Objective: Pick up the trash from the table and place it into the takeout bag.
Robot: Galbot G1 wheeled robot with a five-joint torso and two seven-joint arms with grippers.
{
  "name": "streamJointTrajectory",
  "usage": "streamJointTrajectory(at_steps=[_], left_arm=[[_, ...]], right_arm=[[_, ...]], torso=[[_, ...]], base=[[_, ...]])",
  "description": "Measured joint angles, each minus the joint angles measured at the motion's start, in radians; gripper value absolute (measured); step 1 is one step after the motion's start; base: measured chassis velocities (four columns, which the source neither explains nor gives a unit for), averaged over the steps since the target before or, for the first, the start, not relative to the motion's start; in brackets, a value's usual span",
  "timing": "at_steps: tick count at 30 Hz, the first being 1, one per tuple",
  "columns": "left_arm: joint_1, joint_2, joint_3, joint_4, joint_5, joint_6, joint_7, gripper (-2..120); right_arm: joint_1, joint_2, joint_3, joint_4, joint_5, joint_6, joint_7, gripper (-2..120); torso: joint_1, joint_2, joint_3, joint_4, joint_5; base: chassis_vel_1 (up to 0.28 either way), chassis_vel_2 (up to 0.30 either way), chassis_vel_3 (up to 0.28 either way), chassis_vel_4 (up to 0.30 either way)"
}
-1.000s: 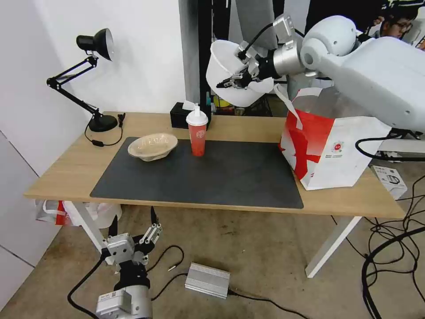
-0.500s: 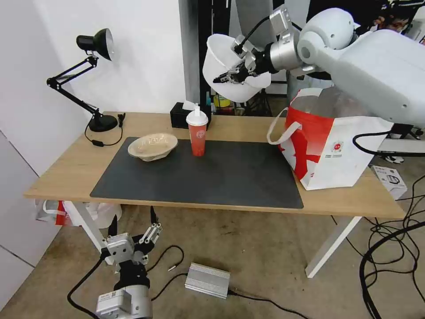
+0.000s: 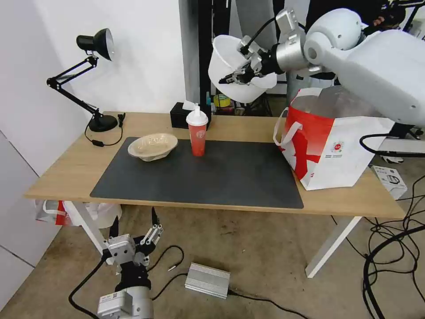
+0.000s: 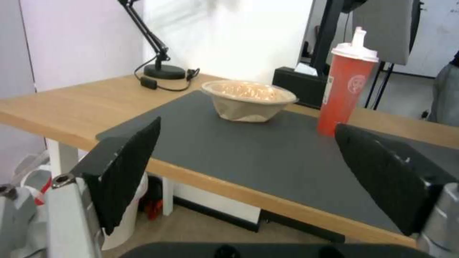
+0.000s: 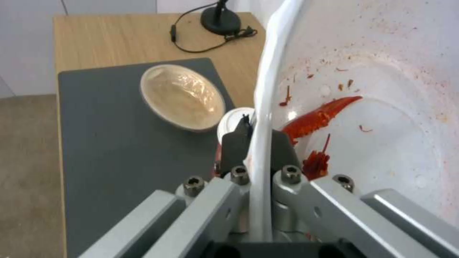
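My right gripper (image 3: 231,79) is shut on the rim of the large white bowl (image 3: 241,66) and holds it tilted, high above the table's (image 3: 66,170) back edge and left of the takeout bag's (image 3: 336,146) open top. Red food scraps lie inside the white bowl (image 5: 382,107), whose rim is clamped in the right gripper (image 5: 258,132). The red cup (image 3: 197,133) and the beige pulp bowl (image 3: 152,146) stand on the dark mat (image 3: 199,177). My left gripper (image 3: 133,228) is held open in front of the table's front edge. Between the open left gripper's (image 4: 253,168) fingers I see the beige bowl (image 4: 247,100) and the cup (image 4: 349,89).
A black desk lamp (image 3: 95,79) and its cord sit at the table's back left. A black tissue box (image 3: 181,115) stands behind the cup. A thin plastic bag (image 3: 57,212) lies under the table; a silver box (image 3: 207,280) and cables (image 3: 389,248) lie on the floor.
The right gripper has carried the white bowl slightly up and to the right. The bag's white handle, earlier lifted near the bowl, has dropped against the bag's side. The left arm has not moved.
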Motion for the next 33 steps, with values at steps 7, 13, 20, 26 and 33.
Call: streamJointTrajectory(at_steps=[7, 13, 20, 26, 33], left_arm=[[-0.002, 0.008, 0.002, -0.007, -0.001, 0.0, 0.0, 95], [0.006, 0.01, 0.004, -0.016, -0.001, 0.0, 0.001, 95], [0.002, 0.016, 0.002, -0.019, -0.003, 0.001, 0.005, 95], [-0.01, 0.018, 0.002, -0.023, -0.015, 0.008, 0.01, 95], [-0.017, 0.016, 0.007, -0.021, -0.02, 0.011, 0.011, 95]], right_arm=[[0.016, -0.047, -0.02, 0.013, -0.003, 0.001, -0.014, 0], [0.026, -0.084, -0.034, 0.018, -0.005, 0.003, -0.024, 0], [0.027, -0.12, -0.036, 0.018, -0.008, 0.009, -0.032, 0], [0.036, -0.143, -0.036, 0.013, -0.029, 0.019, -0.048, 0], [0.04, -0.151, -0.037, 0.008, -0.034, 0.021, -0.053, 0]], torso=[[0.0, 0.0, 0.0, -0.0001, 0.0001], [0.0, 0.0, 0.0, -0.0001, 0.0001], [0.0, 0.0, 0.0, 0.0, 0.0001], [0.0, 0.0, 0.0, -0.0001, -0.0001], [0.0, 0.0, 0.0, 0.0, 0.0]], base=[[0.0, 0.0, 0.0, 0.0], [0.0, 0.0, 0.0, 0.0], [0.0, 0.0, 0.0, 0.0], [0.0, 0.0, 0.0, 0.0], [0.0, 0.0, 0.0, 0.0]])
